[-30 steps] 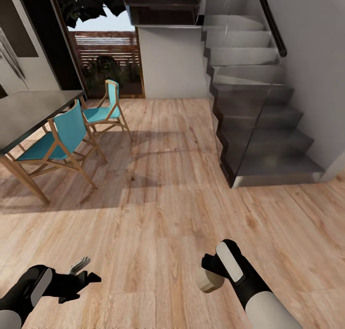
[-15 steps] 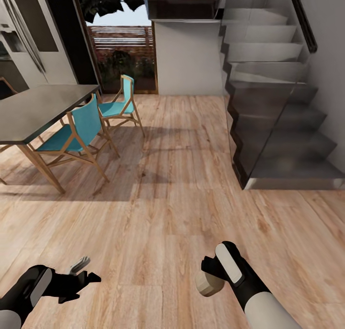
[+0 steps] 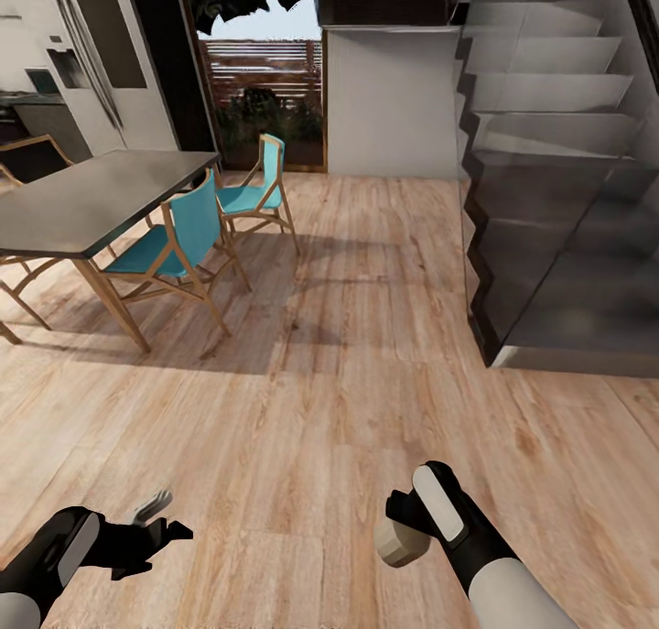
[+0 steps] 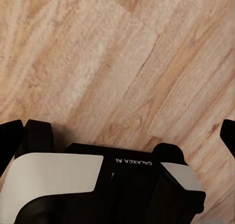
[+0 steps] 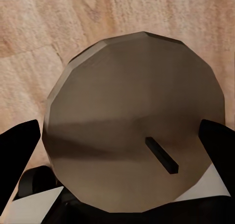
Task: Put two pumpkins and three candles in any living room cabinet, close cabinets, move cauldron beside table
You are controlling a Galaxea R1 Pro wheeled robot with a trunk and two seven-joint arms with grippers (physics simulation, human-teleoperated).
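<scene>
Black fingers (image 5: 215, 141) of the right gripper (image 3: 400, 524) press on either side of a candle (image 3: 401, 540), its flat top and dark wick facing the right wrist camera (image 5: 134, 121); it is held low over the wood floor (image 3: 348, 400), touching nothing else. On the other side, the left gripper (image 3: 157, 519) carries nothing, and its fingers (image 4: 228, 136) stand wide apart at the edges of the left wrist view, with bare planks between them. Ahead, a dark-topped table (image 3: 91, 194) stands at the left with two blue chairs (image 3: 178, 244) beside it, a glass-sided staircase (image 3: 558, 199) rises on the right, and a doorway (image 3: 261, 98) to a slatted outdoor fence shows at the far end. No cabinet, pumpkin or cauldron is to be seen from here. This looks like the carrying step: one candle in hand, on the way to a cabinet, so the task seems only partly done at best. Next the base likely has to turn or drive until the low brown cabinet comes into sight, keeping the grip firm so the smooth wax does not slip; then the free left hand can pull a drawer open before the candle goes in.
</scene>
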